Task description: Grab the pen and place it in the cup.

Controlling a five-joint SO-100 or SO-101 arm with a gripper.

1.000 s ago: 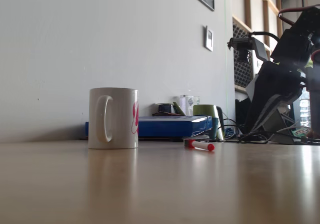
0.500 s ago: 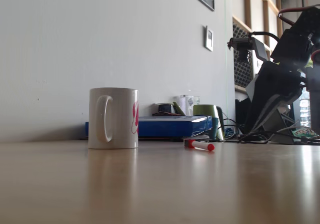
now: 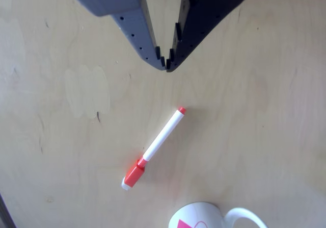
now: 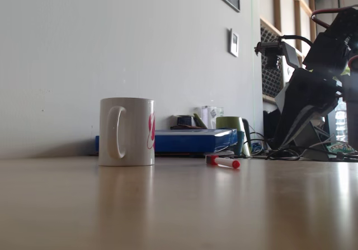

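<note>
Hand (image 3: 166, 67) hovers above the pen (image 3: 155, 146), fingertips nearly touching, gripping nothing. Nothing has moved across the last second: pen flat on the tabletop (image 3: 265, 110), near the cup (image 4: 127, 131). Your approach hasn't started; open up first.

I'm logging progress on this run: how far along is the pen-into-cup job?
Nothing looks done yet. The pen lies flat on the wooden table, apart from the cup, which stands upright. In hand: nothing; in the other view the gripper sits above the pen's red tip, fingertips nearly together, touching nothing. Left: lower onto the pen, grasp it, carry it to the cup and drop it in.
</note>
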